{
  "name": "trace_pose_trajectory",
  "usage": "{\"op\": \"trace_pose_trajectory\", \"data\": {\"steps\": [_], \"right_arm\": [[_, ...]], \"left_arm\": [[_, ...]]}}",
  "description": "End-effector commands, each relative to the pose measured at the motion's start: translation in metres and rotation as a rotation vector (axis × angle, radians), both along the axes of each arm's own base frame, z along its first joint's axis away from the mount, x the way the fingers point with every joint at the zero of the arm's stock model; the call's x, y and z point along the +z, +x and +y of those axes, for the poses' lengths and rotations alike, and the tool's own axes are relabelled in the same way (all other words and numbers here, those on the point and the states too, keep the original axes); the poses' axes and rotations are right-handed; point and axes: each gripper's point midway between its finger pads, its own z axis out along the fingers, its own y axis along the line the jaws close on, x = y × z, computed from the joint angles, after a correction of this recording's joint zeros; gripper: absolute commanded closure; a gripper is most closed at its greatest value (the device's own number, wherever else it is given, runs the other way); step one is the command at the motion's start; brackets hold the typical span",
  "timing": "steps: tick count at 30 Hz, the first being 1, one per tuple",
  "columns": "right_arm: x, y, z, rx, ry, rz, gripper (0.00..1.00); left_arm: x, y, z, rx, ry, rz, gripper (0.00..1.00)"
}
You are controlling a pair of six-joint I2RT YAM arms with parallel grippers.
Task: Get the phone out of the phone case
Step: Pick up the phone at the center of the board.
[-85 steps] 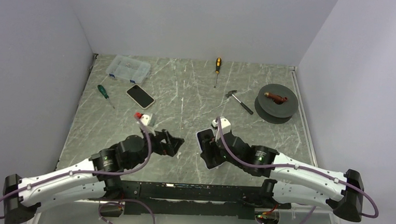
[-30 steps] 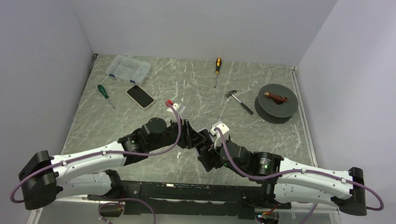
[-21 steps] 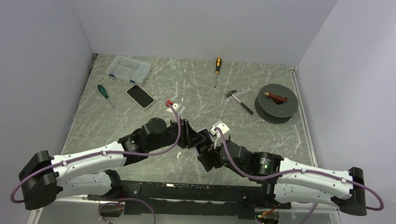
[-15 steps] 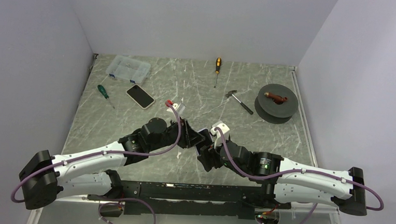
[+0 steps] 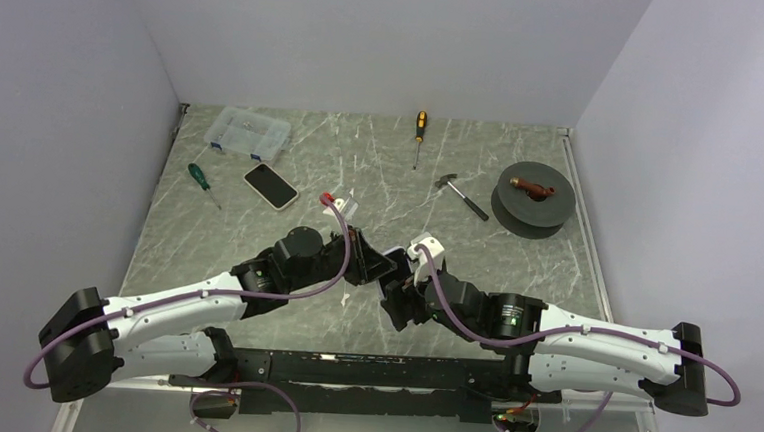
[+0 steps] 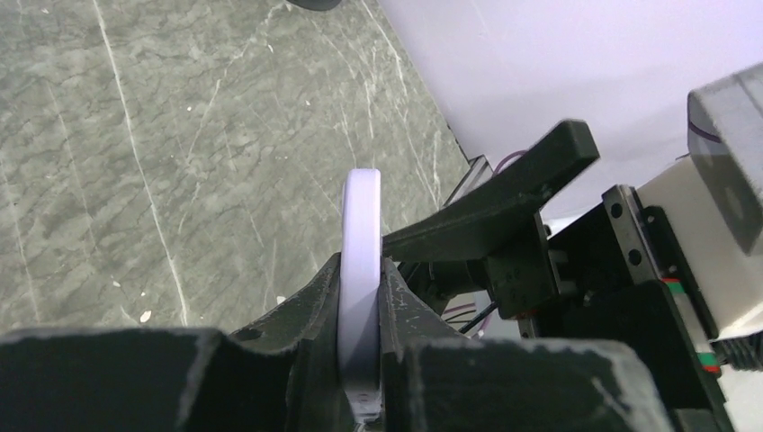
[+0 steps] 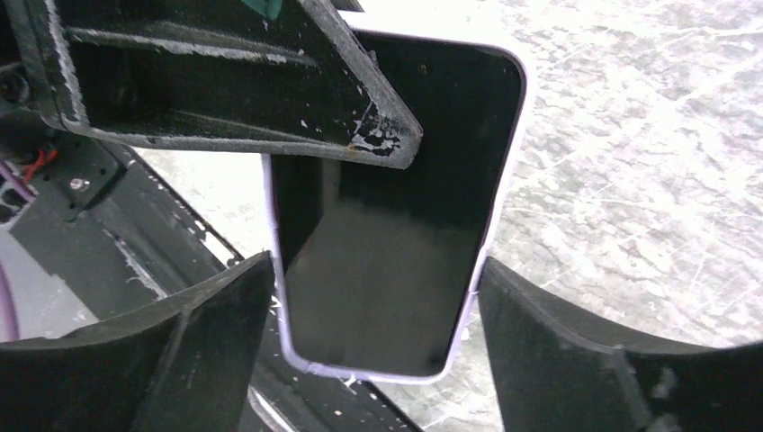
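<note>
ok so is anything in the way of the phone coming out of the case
Possibly the left gripper: it pinches the edge of the case, with one finger lying across the top of the phone. The right gripper is letting go of the sides. Nothing else visible blocks it.
</note>
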Motion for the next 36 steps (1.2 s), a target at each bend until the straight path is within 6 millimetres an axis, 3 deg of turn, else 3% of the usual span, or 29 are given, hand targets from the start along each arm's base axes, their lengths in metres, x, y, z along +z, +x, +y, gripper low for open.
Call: {"op": "trace_pose_trajectory", "data": {"steps": [1, 5, 11, 16, 21, 25, 30, 36], "right_arm": [[0.036, -0.001, 0.012, -0.009, 0.141, -0.001, 0.03], [0.05, -0.004, 0.011, -0.014, 0.202, 0.016, 0.0], [0.083, -0.008, 0.012, -0.01, 0.364, 0.028, 0.0], [0.108, -0.018, 0.027, 0.026, 0.584, 0.079, 0.0], [0.135, -0.028, 0.046, 0.111, 0.751, 0.12, 0.0], [0.15, -0.029, 0.064, 0.151, 0.802, 0.162, 0.02], [0.153, -0.025, 0.085, 0.163, 0.822, 0.217, 0.04], [0.147, -0.011, 0.089, 0.126, 0.881, 0.284, 0.08]], "left_arm": [[0.022, 0.0, 0.005, 0.001, -0.047, -0.066, 1.0], [0.036, 0.007, 0.026, 0.098, -0.05, -0.096, 1.0], [0.069, 0.019, 0.086, 0.318, -0.132, -0.156, 1.0], [0.109, 0.004, 0.14, 0.436, -0.331, -0.222, 1.0], [0.126, -0.016, 0.175, 0.466, -0.507, -0.23, 1.0], [0.134, -0.027, 0.19, 0.465, -0.591, -0.232, 1.0], [0.148, -0.034, 0.2, 0.462, -0.604, -0.251, 1.0], [0.165, -0.041, 0.201, 0.434, -0.626, -0.274, 1.0]]}}
